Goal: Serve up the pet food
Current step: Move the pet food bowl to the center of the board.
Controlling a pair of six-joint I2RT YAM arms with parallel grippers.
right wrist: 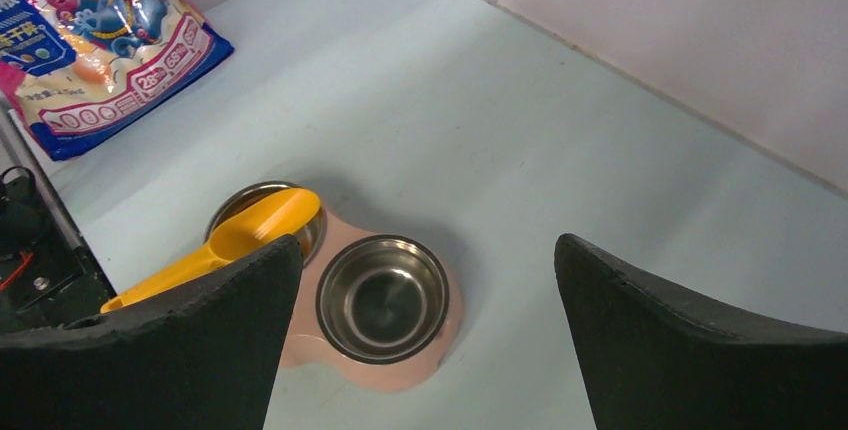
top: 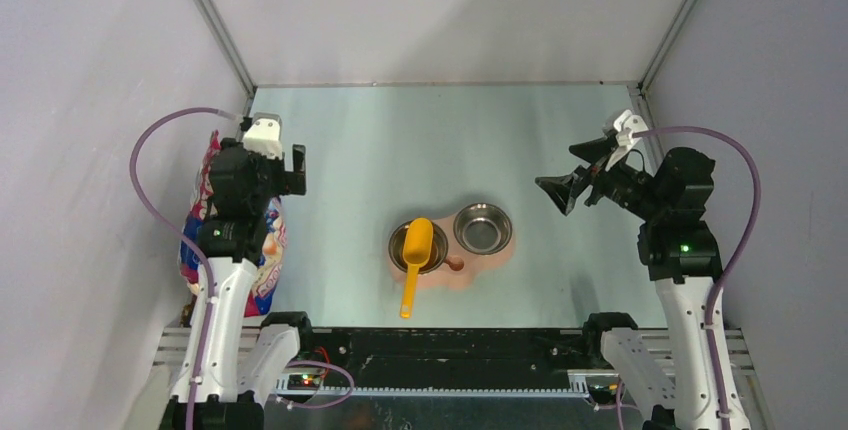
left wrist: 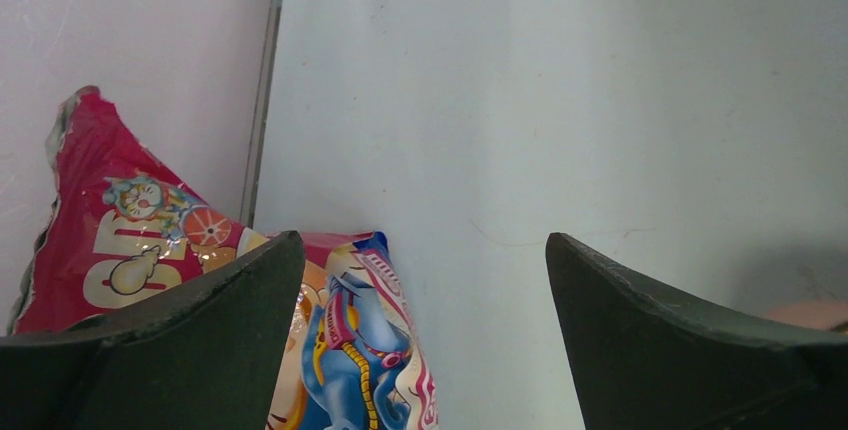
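Yellow scoop rests across one steel bowl of the pink feeder; left gripper and right gripper both wide, empty.

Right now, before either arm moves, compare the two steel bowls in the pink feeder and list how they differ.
The left bowl has the yellow scoop lying across it, handle pointing toward the arms; the right bowl is uncovered. The right bowl is plainly empty; the left bowl's inside is mostly hidden by the scoop. Both are round, shiny steel, similar in size, side by side in one pink feeder.
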